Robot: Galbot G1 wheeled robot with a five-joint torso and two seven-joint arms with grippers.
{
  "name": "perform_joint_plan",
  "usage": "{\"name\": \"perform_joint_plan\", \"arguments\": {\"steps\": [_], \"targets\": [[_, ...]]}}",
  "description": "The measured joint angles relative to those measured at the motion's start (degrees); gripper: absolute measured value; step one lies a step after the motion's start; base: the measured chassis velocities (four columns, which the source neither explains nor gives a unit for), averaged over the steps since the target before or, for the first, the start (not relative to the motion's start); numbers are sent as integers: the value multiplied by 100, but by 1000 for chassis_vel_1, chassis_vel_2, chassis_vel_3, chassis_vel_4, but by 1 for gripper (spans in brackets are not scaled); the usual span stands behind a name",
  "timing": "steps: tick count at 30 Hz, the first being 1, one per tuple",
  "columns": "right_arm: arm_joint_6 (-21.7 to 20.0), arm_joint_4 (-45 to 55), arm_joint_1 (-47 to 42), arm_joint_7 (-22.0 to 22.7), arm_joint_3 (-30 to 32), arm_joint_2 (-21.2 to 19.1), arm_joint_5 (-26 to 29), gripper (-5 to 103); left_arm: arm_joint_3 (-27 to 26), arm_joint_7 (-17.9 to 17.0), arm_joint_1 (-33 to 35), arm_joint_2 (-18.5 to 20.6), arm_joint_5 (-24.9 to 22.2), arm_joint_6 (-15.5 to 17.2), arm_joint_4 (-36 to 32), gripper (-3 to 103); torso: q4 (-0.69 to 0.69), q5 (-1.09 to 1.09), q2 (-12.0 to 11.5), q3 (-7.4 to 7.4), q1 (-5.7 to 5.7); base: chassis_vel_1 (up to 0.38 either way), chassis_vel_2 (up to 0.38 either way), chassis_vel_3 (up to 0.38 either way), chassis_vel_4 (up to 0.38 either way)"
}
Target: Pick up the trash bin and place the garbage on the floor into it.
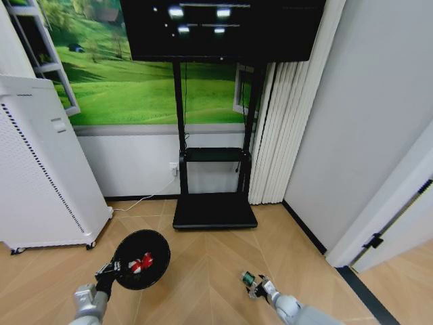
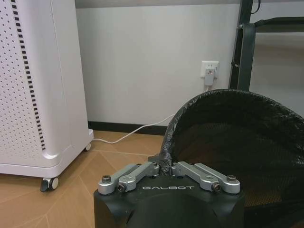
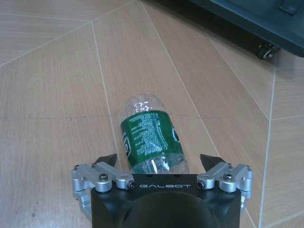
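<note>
Holding the bin: the left gripper (image 1: pixel 108 269) is clamped on the near rim of the trash bin (image 1: pixel 141 259), its fingers (image 2: pixel 137 172) pinched together over the edge of the black liner in the left wrist view.
Bin contents: two red-and-white pieces lie at the bottom of the black round bin; nothing more can be made out inside.
Bin position: at the robot's front left, just before the white appliance (image 1: pixel 40 169); whether it rests on the floor or is lifted cannot be told.
Bottle: a clear plastic bottle (image 3: pixel 149 137) with a green label lies on its side on the floor (image 1: pixel 216 271), at the robot's front right.
Right gripper: the right gripper (image 3: pixel 161 164) is spread wide, its two dark fingertips (image 3: pixel 107 159) on either side of the bottle's near end; contact cannot be told.
Floor: tan wood parquet in a chevron pattern, with a dark strip along the right wall.
Room: a black screen (image 1: pixel 220 27) on a black wheeled stand (image 1: pixel 215 210) stands against the back wall, a green meadow mural (image 1: pixel 128 74) behind it, white vertical blinds (image 1: pixel 284 135) to its right, a wall socket (image 2: pixel 209 70) with a white cable low on the wall.
</note>
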Motion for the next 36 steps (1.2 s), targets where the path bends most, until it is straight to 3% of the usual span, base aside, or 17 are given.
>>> {"name": "perform_joint_plan", "arguments": {"steps": [3, 9, 13, 16, 18, 24, 30, 36], "targets": [[61, -57, 26, -43, 2, 35, -7, 85, -2, 1, 4, 0, 5, -20, 33, 3, 0, 0, 0, 0, 0, 0, 0, 0, 0], [83, -39, 14, -44, 23, 35, -7, 68, 24, 4, -14, -3, 13, -31, 62, 3, 0, 0, 0, 0, 0, 0, 0, 0, 0], [110, -29, 4, -34, 51, 17, -8, 47, 46, 5, -34, -1, 16, -32, 81, 3, 0, -1, 0, 0, 0, 0, 0, 0, 0], [123, -23, -14, -28, 74, 6, -9, 39, 56, 6, -35, 1, 20, -37, 91, 3, 0, 0, 0, 0, 0, 0, 0, 0, 0], [127, -14, -34, -26, 93, 1, -17, 39, 64, 7, -35, 0, 29, -40, 96, 3, 0, 0, 0, -1, 0, 0, 0, 0, 0], [140, 135, -250, 4, 274, -61, -108, 24, 151, 11, -43, -4, 69, -60, 119, 3, 1, 0, 0, -1, 0, 0, 0, 0, 0], [97, 484, -511, 105, 490, -216, -121, 21, 241, 6, -99, -9, 87, -65, 141, 3, -1, 3, 0, 0, 0, 0, 0, 0, 0], [-30, 1630, -966, 305, 1256, -615, -66, 21, 477, -54, -354, -28, 127, -21, 184, 3, 0, 2, 0, 0, 0, 0, 0, 0, 0]]}}
